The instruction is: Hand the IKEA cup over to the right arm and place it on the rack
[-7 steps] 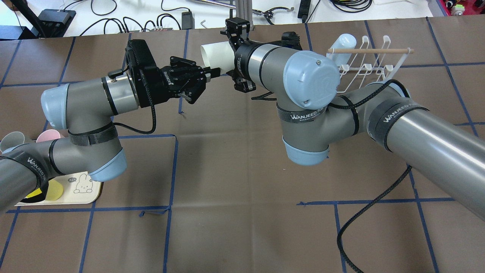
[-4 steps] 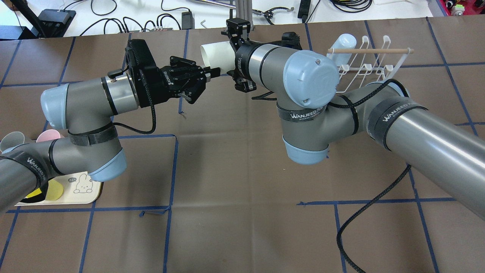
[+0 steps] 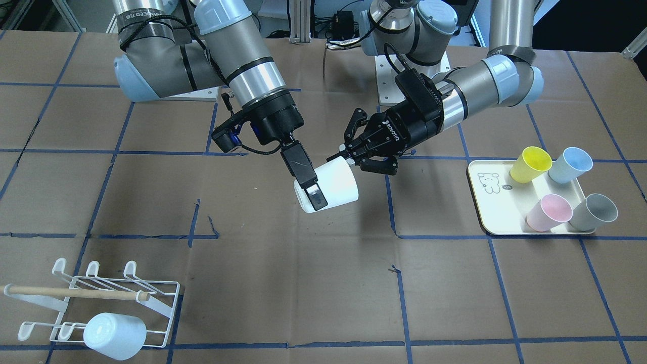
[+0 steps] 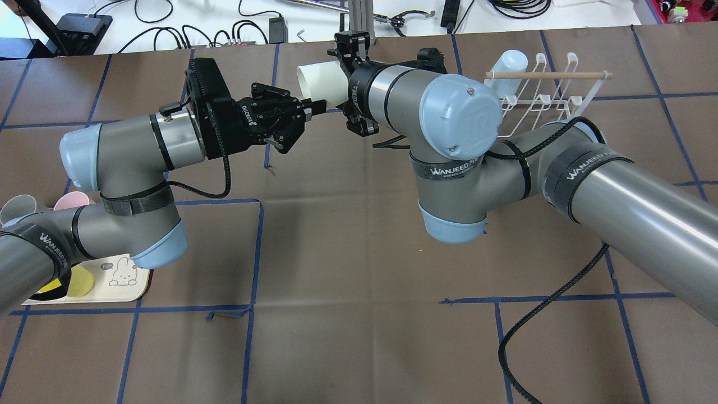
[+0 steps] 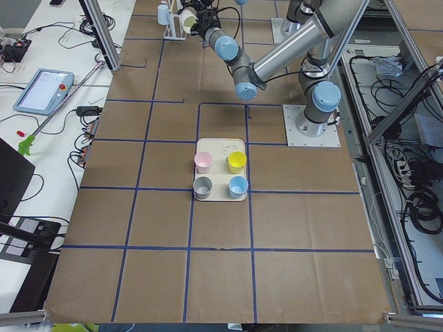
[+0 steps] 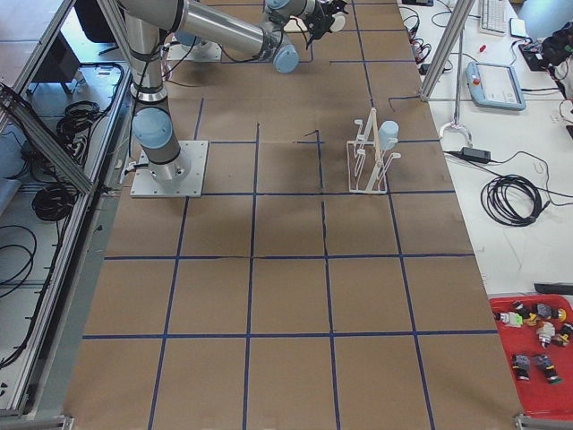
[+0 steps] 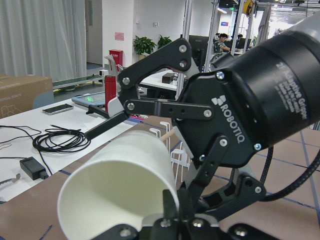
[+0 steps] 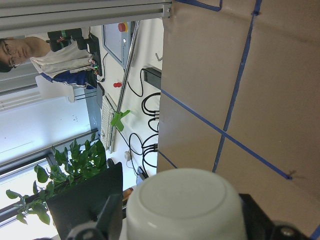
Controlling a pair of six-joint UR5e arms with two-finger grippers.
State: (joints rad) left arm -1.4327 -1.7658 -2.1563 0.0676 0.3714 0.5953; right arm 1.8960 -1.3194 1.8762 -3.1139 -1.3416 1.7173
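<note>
A white cup (image 3: 333,184) hangs on its side in mid-air over the table's middle, held by my left gripper. My left gripper (image 3: 345,157) is shut on the cup's rim, one finger inside the mouth, as the left wrist view shows around the cup (image 7: 120,185). My right gripper (image 3: 323,191) is still mostly open, closing around the cup's body near its base; the right wrist view shows the base (image 8: 185,205) between its fingers. The white wire rack (image 3: 101,298) with a wooden dowel stands on the table off to my right, far from the cup.
A pale blue cup (image 3: 115,328) hangs on the rack's near end. A cream tray (image 3: 493,202) on my left holds yellow, blue, pink and grey cups. Blue tape lines cross the brown table cover. A cable (image 4: 538,331) trails from the right arm.
Almost nothing has changed: the left arm holds the cup in the same spot, and the right gripper has begun to close. The right wrist has shifted very slightly.
</note>
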